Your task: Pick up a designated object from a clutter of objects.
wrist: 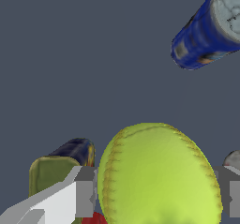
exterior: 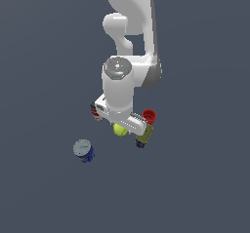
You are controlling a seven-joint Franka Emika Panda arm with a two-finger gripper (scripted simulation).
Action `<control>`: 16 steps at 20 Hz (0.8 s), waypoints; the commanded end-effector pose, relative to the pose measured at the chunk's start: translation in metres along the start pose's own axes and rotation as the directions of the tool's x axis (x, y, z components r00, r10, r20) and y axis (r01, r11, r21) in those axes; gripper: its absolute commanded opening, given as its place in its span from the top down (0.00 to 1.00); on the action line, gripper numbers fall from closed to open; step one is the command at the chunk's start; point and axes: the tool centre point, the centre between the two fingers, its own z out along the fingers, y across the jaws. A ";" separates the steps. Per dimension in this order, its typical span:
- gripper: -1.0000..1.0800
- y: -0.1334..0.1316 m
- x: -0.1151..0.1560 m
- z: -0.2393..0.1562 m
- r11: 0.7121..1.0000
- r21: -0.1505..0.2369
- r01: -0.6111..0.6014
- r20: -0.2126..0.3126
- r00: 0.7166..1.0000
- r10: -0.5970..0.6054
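The yellow-green tennis ball (exterior: 119, 129) sits under my hand in the exterior view, mostly hidden by it. In the wrist view the ball (wrist: 159, 171) fills the space between my two fingers. My gripper (wrist: 159, 197) has its grey fingers (wrist: 85, 197) pressed against both sides of the ball, so it looks shut on it. In the exterior view the gripper (exterior: 122, 126) is low among the clutter. I cannot tell whether the ball still rests on the floor.
The olive-green can (exterior: 144, 135) and the red cup (exterior: 149, 115) stand close on the exterior view's right of the ball. The dark red-labelled can (exterior: 95, 111) is close on the left. The blue can with grey lid (exterior: 84, 150) stands apart, and it shows in the wrist view (wrist: 206, 28).
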 end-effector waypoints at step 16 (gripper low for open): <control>1.00 0.087 -0.031 -0.162 1.000 0.001 -0.001 -0.001 1.000 0.001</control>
